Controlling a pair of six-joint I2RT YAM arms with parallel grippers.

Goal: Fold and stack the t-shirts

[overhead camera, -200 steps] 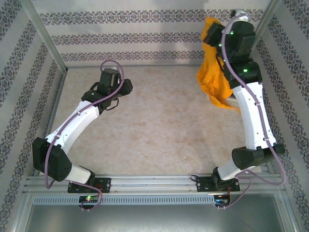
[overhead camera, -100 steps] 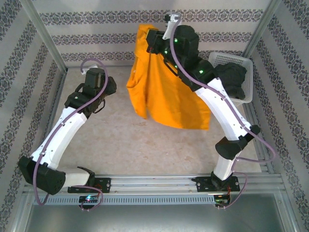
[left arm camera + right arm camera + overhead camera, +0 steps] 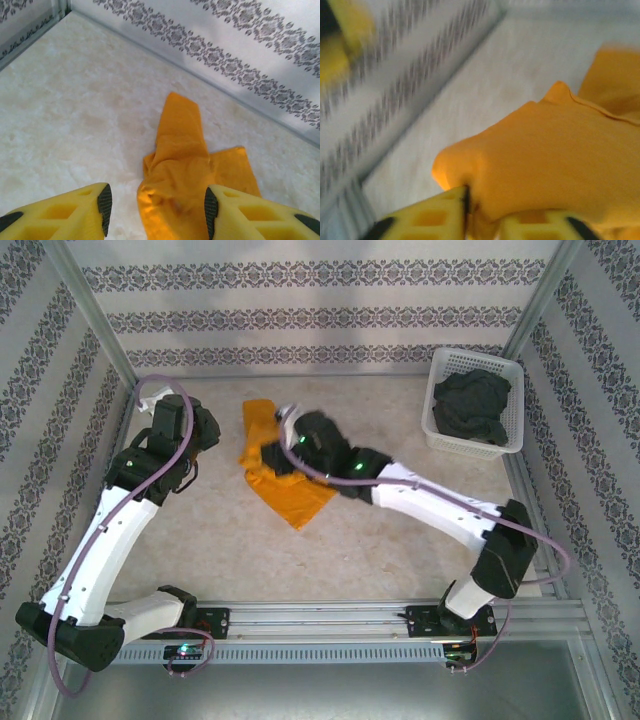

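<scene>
Orange t-shirt (image 3: 293,498) crumpled mid-desk (image 3: 380,570) — a fold nipped in the right claw (image 3: 482,202); left claw (image 3: 156,202) spread wide, empty — shirt below.

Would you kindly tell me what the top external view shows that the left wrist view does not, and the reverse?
The top view adds the basket at the far right with the grey shirt in it, and the right arm stretched across to the orange shirt. The left wrist view adds the left pincer up close, jaws apart, with orange cloth seen between them. Both share the orange shirt, crumpled on the table, and the patterned back wall.
</scene>
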